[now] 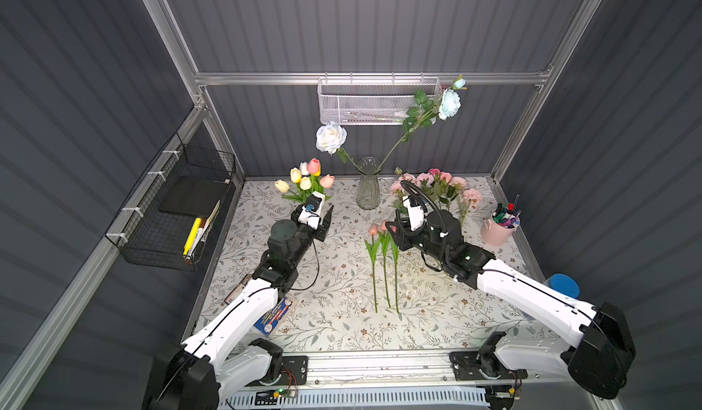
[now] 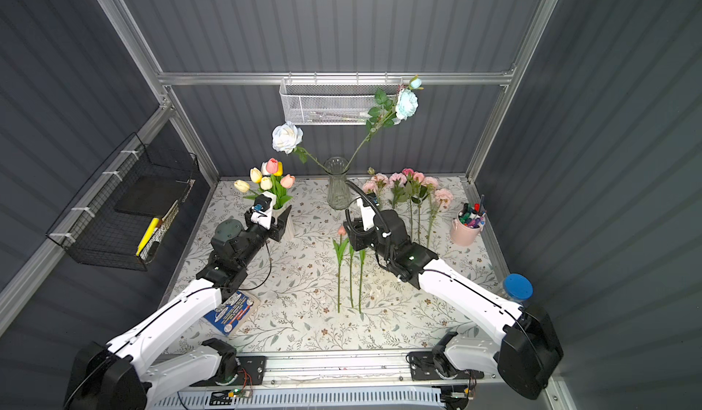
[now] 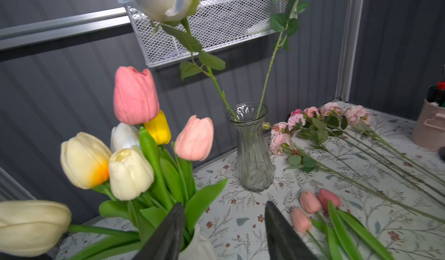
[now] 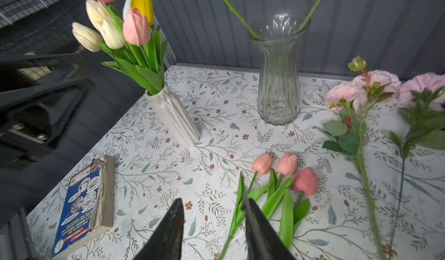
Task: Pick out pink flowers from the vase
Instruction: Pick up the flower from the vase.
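Note:
Two pink tulips (image 3: pixel 134 95) (image 3: pixel 194 138) stand with yellow and cream ones in a white ribbed vase (image 4: pixel 173 116) at the back left. My left gripper (image 3: pixel 222 213) is open in front of that vase, still short of it. Three pink tulips (image 1: pixel 373 230) (image 4: pixel 286 165) lie mid-table. My right gripper (image 4: pixel 213 202) hovers open beside their stems, holding nothing. Pale pink roses (image 1: pixel 437 180) (image 4: pixel 346 92) lie at the back right. The clear glass vase (image 1: pixel 368 184) (image 3: pixel 252 150) holds a white rose (image 1: pixel 331 137) and a pale blue one (image 1: pixel 449 103).
A pink pot of pens (image 1: pixel 497 229) stands at the right edge, with a blue-lidded jar (image 1: pixel 564 284) nearer the front. A blue book (image 4: pixel 81 198) lies under the left arm. A black wire basket (image 1: pixel 178 207) hangs on the left wall, a white mesh basket (image 1: pixel 376 100) on the back wall.

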